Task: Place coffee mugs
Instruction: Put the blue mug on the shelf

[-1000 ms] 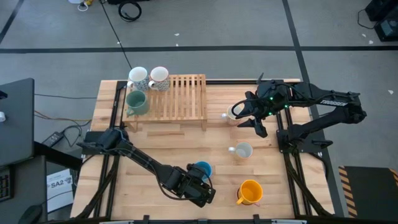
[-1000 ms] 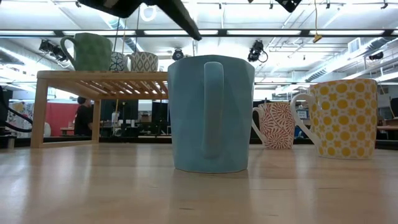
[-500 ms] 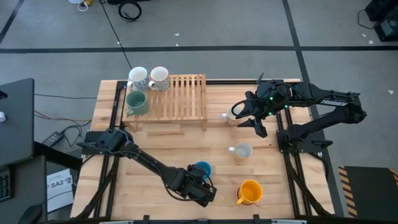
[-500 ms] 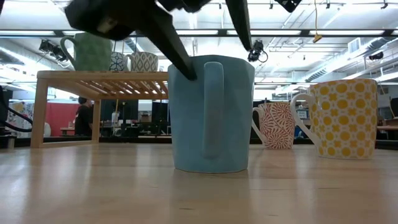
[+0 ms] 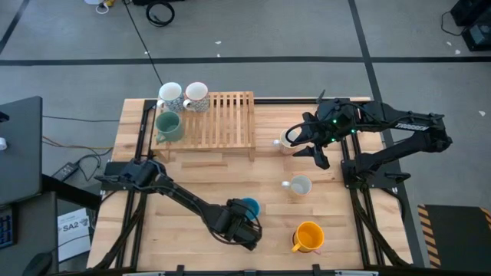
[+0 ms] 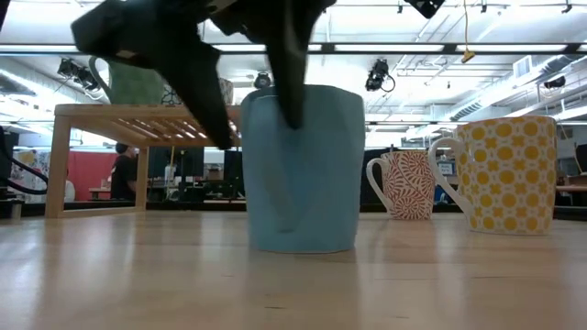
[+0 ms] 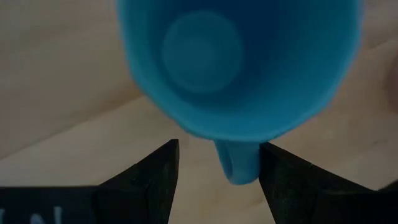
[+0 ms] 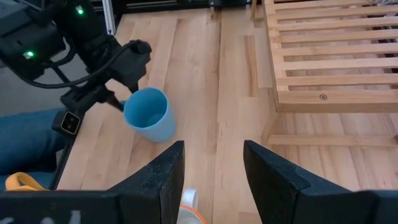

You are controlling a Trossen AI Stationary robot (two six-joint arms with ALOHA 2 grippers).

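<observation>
A blue mug (image 5: 248, 207) stands upright on the table near its front edge, seen large in the low view (image 6: 307, 174). My left gripper (image 7: 219, 146) is open and points steeply down from above; its fingers stand on either side of the mug's handle (image 7: 236, 165). My right gripper (image 8: 214, 168) is open and hangs still, high over the table's far right (image 5: 313, 149). A green mug (image 5: 169, 126) and two white patterned mugs (image 5: 184, 96) sit on the wooden rack (image 5: 222, 119). My left gripper comes down from above with the handle of the blue mug between its open fingers. One finger (image 7: 273, 171) stands right against the handle's side (image 7: 254, 163); whether it touches, I cannot tell. The mug rests upright on the table.
An orange mug (image 5: 308, 236) stands on the near right of the table. A white mug (image 5: 299, 185) and a cream mug (image 5: 290, 139) stand farther back on the right. Bare wood lies between the rack and the blue mug.
My left gripper has sunk toward the blue mug and tipped steeper, so its fingers now straddle the handle. The mug has shifted a little and turned, its handle no longer square to the low view.
</observation>
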